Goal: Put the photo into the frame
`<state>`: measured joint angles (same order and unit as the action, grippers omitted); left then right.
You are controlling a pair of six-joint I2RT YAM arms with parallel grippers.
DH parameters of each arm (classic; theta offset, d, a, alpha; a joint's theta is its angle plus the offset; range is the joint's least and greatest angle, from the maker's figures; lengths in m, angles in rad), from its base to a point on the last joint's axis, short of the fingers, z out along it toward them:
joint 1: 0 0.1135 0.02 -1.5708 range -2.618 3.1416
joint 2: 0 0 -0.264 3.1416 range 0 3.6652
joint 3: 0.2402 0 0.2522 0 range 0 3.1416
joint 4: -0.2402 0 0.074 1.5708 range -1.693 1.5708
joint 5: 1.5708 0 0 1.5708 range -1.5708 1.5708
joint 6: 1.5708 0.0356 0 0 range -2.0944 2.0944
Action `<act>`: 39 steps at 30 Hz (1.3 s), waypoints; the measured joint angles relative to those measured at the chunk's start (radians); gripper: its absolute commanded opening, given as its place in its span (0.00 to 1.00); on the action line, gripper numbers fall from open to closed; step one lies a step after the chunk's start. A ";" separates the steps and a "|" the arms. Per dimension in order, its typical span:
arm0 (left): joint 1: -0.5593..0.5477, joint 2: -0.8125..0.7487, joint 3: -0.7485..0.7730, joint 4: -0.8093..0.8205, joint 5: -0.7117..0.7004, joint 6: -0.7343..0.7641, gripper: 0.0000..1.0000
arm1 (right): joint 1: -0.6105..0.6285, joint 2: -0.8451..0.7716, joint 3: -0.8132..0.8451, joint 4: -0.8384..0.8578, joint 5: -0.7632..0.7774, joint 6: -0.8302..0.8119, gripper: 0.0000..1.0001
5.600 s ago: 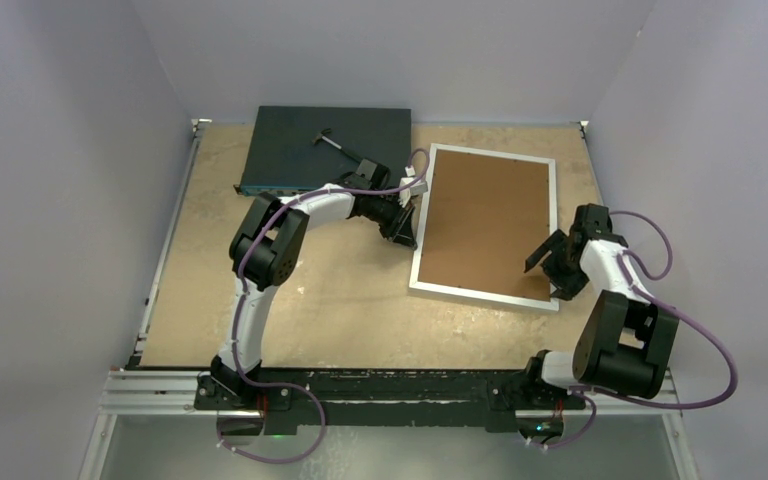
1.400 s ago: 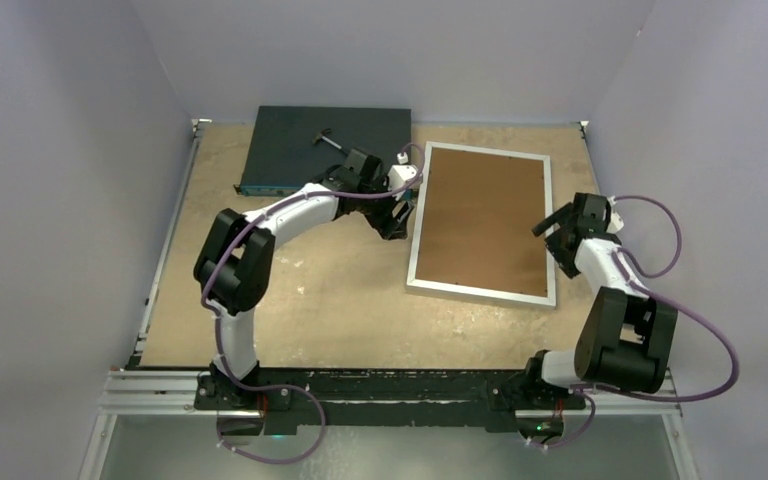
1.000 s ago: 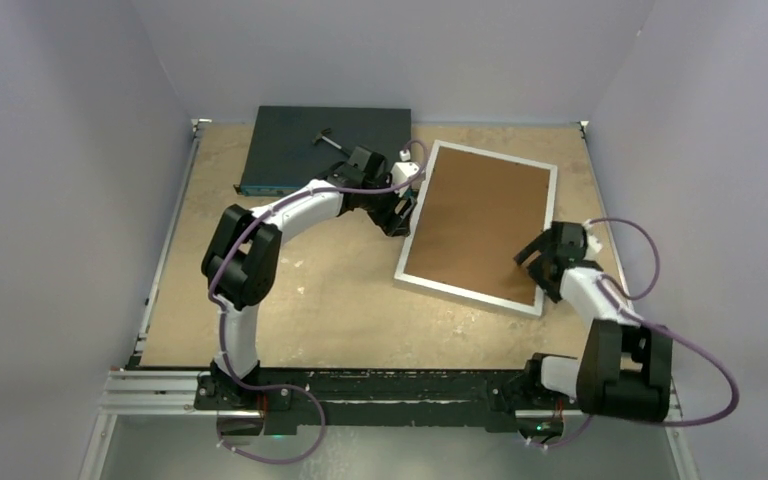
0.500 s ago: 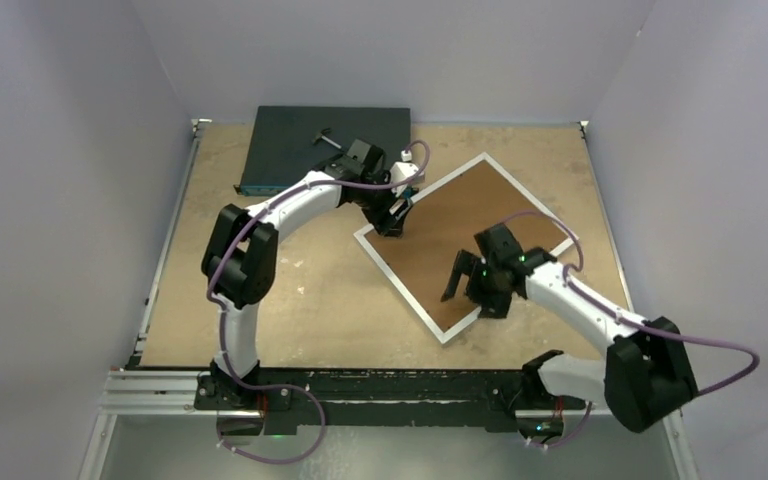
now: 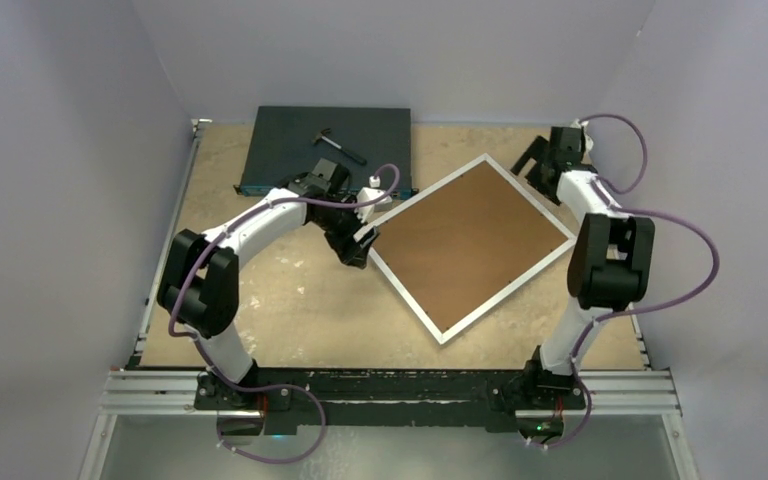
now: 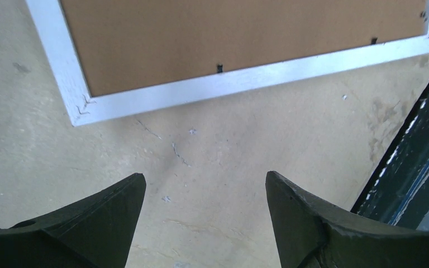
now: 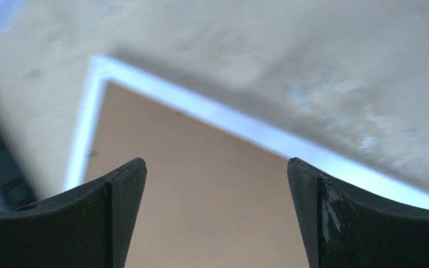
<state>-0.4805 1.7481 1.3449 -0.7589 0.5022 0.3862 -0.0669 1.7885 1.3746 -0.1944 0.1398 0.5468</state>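
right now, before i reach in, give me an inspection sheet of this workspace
surface: beige table top, scuffed and stained
job's things: frame lies flat, back side up, turned cornerwise, brown backing board in it; photo: nothing seen
clutter: dark network switch at far left, small hammer-like tool on top
grippers: left gripper open, just off the frame's left corner, not touching; right gripper open, near the frame's far right edge, holding nothing
cables: purple cables loop along both arms
surroundings: lavender walls on three sides, metal rail at near edge

One frame [image 5: 506, 289], one dark box [image 5: 290, 150], one small tool [image 5: 338, 145], two arms [image 5: 265, 213] [image 5: 610, 260]
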 measured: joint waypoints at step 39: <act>-0.063 -0.156 -0.052 -0.141 -0.114 0.313 0.89 | 0.339 -0.251 -0.749 0.537 -0.223 0.407 0.96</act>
<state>-0.5430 1.5917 1.2926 -0.8997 0.3878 0.6991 0.2718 1.5379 0.6254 0.3428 -0.0830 0.9539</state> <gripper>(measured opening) 0.914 0.951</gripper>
